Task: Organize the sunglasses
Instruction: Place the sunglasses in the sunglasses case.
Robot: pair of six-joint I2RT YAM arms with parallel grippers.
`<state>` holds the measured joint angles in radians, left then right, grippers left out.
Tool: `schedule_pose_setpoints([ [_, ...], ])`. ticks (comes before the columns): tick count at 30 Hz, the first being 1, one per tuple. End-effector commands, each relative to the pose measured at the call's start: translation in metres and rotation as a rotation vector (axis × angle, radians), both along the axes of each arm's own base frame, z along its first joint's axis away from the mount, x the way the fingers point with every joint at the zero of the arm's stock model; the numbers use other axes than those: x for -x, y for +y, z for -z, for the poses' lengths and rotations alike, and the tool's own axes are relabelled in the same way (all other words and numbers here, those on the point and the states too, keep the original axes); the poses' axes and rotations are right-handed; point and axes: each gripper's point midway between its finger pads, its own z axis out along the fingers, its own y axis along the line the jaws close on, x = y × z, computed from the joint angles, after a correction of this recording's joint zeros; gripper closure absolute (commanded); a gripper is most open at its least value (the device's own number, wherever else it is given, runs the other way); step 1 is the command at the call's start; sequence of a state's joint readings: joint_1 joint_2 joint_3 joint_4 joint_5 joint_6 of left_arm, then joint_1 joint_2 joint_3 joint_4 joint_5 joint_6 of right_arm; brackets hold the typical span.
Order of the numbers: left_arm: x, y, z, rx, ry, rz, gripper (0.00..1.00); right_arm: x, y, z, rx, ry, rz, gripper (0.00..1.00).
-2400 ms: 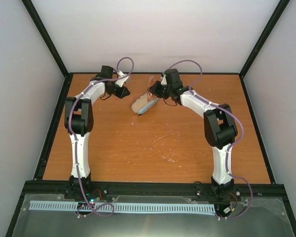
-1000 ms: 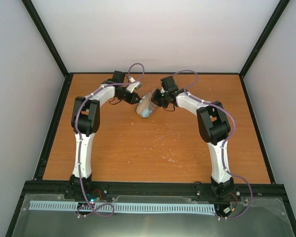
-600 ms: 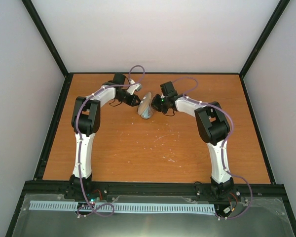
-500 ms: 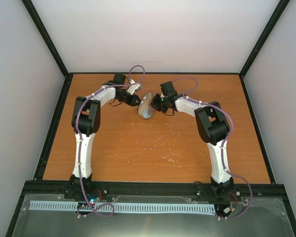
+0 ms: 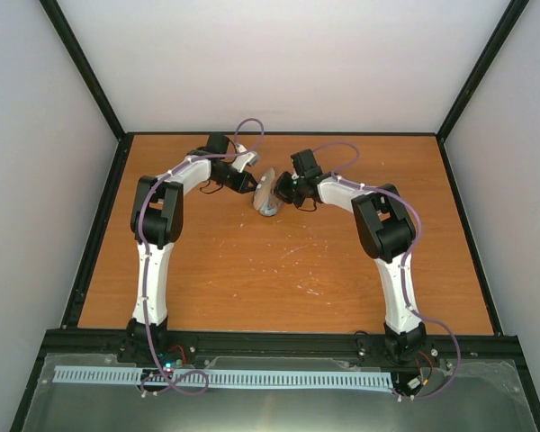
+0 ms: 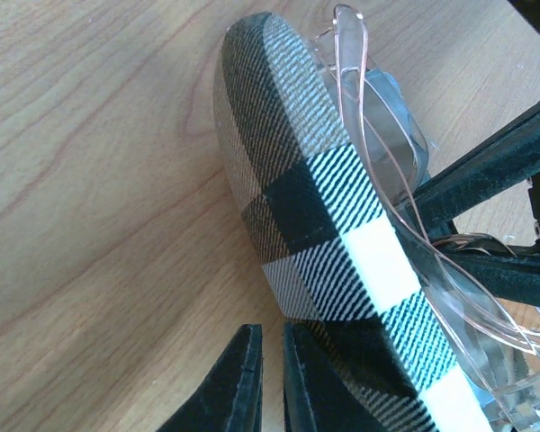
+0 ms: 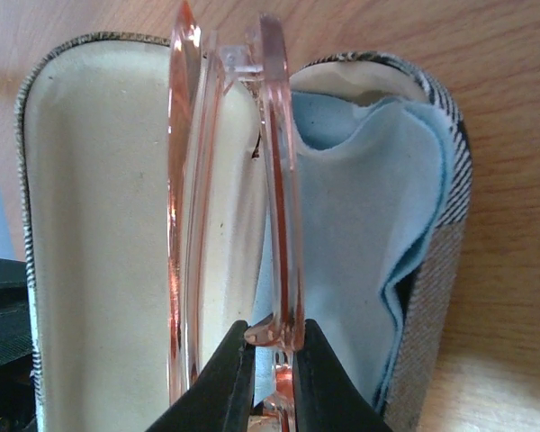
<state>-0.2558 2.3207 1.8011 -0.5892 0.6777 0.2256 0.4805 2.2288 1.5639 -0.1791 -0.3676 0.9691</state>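
My right pincer is clamped on the thin, translucent orange-pink plastic sunglasses. They stand edge-on in the open oval plaid fabric case, with cream lining at 9 o'clock and a soft light blue cloth at 3. My left pincer is nearly closed on nothing, just beside the case's woven shell. Bare wooden table spreads at 6 o'clock.

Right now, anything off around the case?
Yes. The plaid case looks tipped on its edge, half open, not flat. The sunglasses, clamped in the right pincer, stand edge-on between its halves, and the blue cloth is bunched in one half.
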Motion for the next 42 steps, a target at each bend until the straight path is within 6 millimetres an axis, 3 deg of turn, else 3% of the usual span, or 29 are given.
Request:
schedule_pose_setpoints([
  [1,-0.005,-0.009,-0.027,0.038,-0.056,0.01,0.89,0.0,0.008,0.011,-0.007,0.023,0.001,0.94],
  [14,-0.007,-0.009,-0.028,0.034,-0.062,0.011,0.89,0.006,-0.001,0.01,0.082,0.025,-0.047,0.79],
  [35,-0.006,-0.013,-0.031,0.036,-0.071,0.017,0.89,-0.001,-0.018,-0.025,0.21,-0.053,-0.072,0.76],
  [42,-0.006,-0.013,-0.03,0.036,-0.069,0.017,0.89,-0.011,-0.027,-0.047,0.269,-0.118,-0.059,0.76],
])
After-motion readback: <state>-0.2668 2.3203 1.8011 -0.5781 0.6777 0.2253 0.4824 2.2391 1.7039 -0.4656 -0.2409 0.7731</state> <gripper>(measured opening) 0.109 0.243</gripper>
